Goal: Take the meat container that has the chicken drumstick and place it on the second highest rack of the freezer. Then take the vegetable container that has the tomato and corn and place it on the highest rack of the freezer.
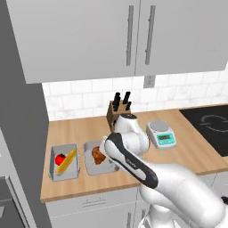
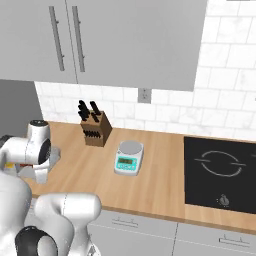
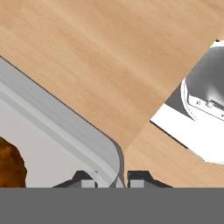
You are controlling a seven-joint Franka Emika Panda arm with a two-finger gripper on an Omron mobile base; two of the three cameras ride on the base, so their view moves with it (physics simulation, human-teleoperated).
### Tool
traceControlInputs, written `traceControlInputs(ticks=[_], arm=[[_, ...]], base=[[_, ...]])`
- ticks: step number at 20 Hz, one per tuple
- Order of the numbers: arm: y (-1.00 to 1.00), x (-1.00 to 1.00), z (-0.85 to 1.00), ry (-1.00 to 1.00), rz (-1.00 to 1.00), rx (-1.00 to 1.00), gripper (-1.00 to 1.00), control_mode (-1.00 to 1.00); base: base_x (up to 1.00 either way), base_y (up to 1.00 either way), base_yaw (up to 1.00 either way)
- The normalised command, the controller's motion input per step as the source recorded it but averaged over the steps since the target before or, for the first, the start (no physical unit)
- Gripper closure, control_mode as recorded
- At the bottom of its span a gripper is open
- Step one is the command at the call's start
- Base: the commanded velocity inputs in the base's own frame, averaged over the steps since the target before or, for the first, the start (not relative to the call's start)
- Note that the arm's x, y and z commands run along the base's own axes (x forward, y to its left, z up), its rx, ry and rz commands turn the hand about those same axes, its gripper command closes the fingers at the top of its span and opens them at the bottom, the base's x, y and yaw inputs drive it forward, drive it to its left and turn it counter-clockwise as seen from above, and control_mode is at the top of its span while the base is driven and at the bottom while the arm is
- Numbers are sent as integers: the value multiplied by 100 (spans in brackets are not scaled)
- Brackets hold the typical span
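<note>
Currently gripper (image 3: 112, 180) is pinching nearly closed on the meat container (image 3: 57, 131) rim, chicken drumstick (image 3: 11, 168) inside; next, lifting level.

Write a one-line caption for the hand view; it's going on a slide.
End effector closed on the rim of the meat container holding the chicken drumstick, on the wooden counter.

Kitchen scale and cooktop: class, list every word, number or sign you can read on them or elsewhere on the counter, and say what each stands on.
Kitchen scale: its teal front has a small dark display, too small to read.
Cooktop: white ring markings and a small knob symbol at its front edge; no letters or numbers.
Knife block: no label.
Nothing in these pictures can be read as text.
</note>
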Motion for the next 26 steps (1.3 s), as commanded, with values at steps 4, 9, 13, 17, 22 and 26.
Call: traceControlInputs(ticks=[4,9,13,17,22,26], arm=[[-17,-84,69,-13,-2,0,100,-100],[-28,-79,91,-13,0,3,100,-100],[-36,-92,98,-10,0,10,100,-100],[-26,-68,90,-2,0,11,100,-100],[-25,-52,39,0,0,3,100,-100],[-8,-11,0,0,0,0,100,-100]], base=[[0,0,0],[0,0,0],[0,0,0],[0,0,0],[0,0,0],[0,0,0]])
